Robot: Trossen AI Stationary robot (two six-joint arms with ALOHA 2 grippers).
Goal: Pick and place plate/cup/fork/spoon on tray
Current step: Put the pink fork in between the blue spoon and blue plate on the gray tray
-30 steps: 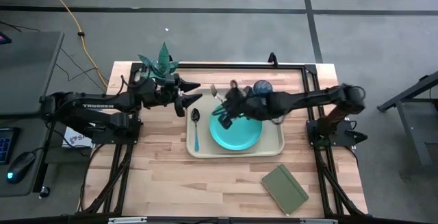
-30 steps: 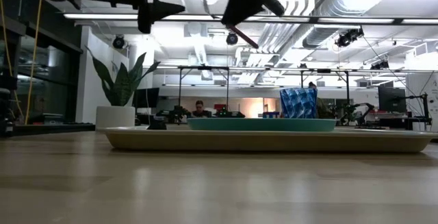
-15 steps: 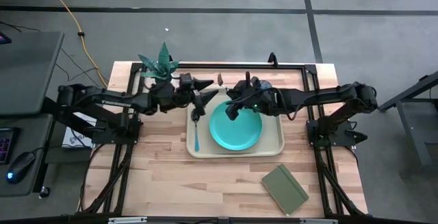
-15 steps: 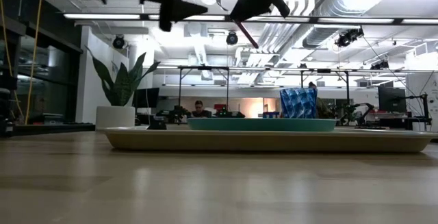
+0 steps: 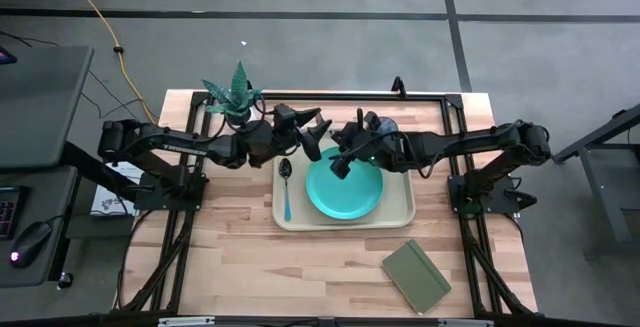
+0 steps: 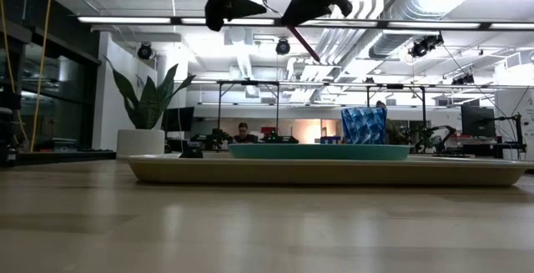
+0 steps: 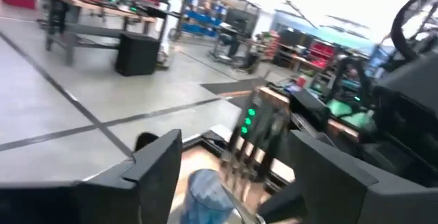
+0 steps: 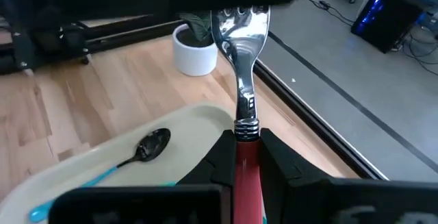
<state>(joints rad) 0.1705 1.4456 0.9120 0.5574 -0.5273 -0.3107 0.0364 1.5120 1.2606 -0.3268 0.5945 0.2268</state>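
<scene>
My right gripper [image 5: 341,157] is shut on the fork [image 8: 241,59] above the tray's far left part. The fork has a silver head and a red handle. My left gripper [image 5: 316,134] is open, and its fingers stand on either side of the fork's head [image 7: 250,145] without touching it. The turquoise plate [image 5: 345,192] and the blue-handled spoon [image 5: 286,189] lie in the beige tray [image 5: 402,213]. The blue cup [image 5: 386,126] stands at the tray's far side, partly hidden by my right arm; it also shows in the low view [image 6: 364,126]. My right gripper pinches the fork's red handle [image 8: 245,161] between its two fingers, just behind the metal neck. The fingers come from the table's right and lie along the fork. The fork is lifted clear above the tray, its head toward my left gripper and its handle end [image 6: 304,46] sloping down.
A potted plant [image 5: 238,93] stands at the table's far left corner, close to my left arm. A dark green notebook [image 5: 415,275] lies near the front right. The tray's near left part beside the spoon is bare.
My left gripper has gone toward the table's right, staying open, until its fingers flank the fork's head. My right gripper has kept the fork raised over the tray's far left part.
</scene>
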